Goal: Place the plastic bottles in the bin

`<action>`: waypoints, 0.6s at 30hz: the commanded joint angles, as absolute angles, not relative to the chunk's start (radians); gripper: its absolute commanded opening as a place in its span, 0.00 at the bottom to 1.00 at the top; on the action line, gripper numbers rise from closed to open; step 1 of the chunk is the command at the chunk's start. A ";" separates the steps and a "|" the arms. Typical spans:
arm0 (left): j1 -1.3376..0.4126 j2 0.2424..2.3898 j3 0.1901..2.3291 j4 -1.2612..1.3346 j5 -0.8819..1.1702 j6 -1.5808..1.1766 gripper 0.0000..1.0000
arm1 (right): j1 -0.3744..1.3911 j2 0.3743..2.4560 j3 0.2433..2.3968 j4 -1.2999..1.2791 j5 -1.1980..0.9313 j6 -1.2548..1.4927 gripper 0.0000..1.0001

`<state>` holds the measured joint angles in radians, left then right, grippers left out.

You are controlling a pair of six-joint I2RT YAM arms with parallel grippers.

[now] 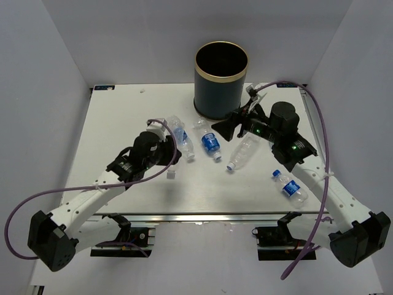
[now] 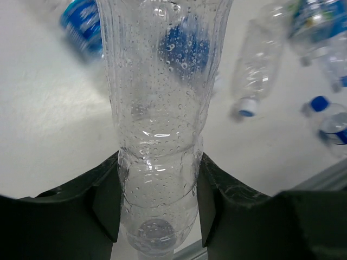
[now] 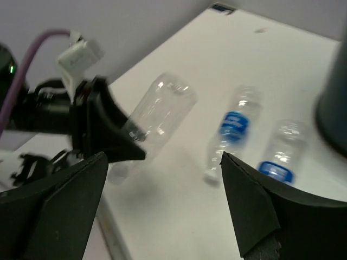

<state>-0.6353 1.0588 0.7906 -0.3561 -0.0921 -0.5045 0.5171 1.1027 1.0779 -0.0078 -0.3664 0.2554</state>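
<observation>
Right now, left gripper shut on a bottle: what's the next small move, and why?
Probably move the left gripper toward the right one to hand the bottle over: it is shut on a clear bottle, the bin's rim stands high, and the right gripper beside it is open and empty.

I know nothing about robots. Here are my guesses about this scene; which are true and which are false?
1. The left claw is shut on a clear bottle. True.
2. The right claw also grips a bottle. False: it is open, with nothing between its fingers.
3. The bin has tipped onto its side. False: it stands upright at the far side of the table, with its opening facing up.
4. A blue-capped bottle lies on the table beside the right arm. True.
5. The held bottle is the only one outside the bin. False: others lie on the table, such as a blue-labelled bottle.
</observation>
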 commanded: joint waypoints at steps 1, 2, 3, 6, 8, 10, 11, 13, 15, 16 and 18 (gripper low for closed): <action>-0.641 1.011 0.836 -0.253 0.043 -0.402 0.37 | 0.515 1.150 1.017 0.173 -0.743 0.397 0.89; -0.641 1.008 0.838 -0.221 0.093 -0.399 0.37 | 0.517 1.164 1.002 0.207 -0.788 0.422 0.89; -0.643 1.006 0.844 -0.209 0.119 -0.393 0.37 | 0.517 1.176 0.977 0.237 -0.817 0.477 0.89; -0.644 1.006 0.850 -0.160 0.218 -0.380 0.36 | 0.523 1.224 0.950 0.359 -0.876 0.547 0.89; -0.646 1.008 0.854 -0.128 0.248 -0.379 0.36 | 0.546 1.252 0.965 0.368 -0.881 0.537 0.89; -0.650 1.009 0.856 -0.107 0.285 -0.379 0.36 | 0.571 1.273 0.986 0.356 -0.838 0.491 0.89; -0.653 1.014 0.861 -0.091 0.297 -0.379 0.36 | 0.586 1.284 0.997 0.326 -0.822 0.482 0.89; -0.663 1.014 0.865 -0.081 0.322 -0.377 0.36 | 0.591 1.317 1.026 0.302 -0.769 0.479 0.89; -0.670 1.012 0.870 -0.072 0.331 -0.377 0.36 | 0.595 1.338 1.035 0.296 -0.700 0.482 0.89; -0.673 1.009 0.871 -0.071 0.337 -0.376 0.36 | 0.600 1.353 1.035 0.313 -0.628 0.480 0.89; -0.680 1.011 0.874 -0.071 0.333 -0.377 0.36 | 0.610 1.367 1.032 0.386 -0.588 0.488 0.89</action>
<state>-0.6682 1.0237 0.8337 -0.1143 0.2893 -0.3916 0.6025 1.3514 0.9932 0.2806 -0.6960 0.4835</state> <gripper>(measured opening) 0.582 0.894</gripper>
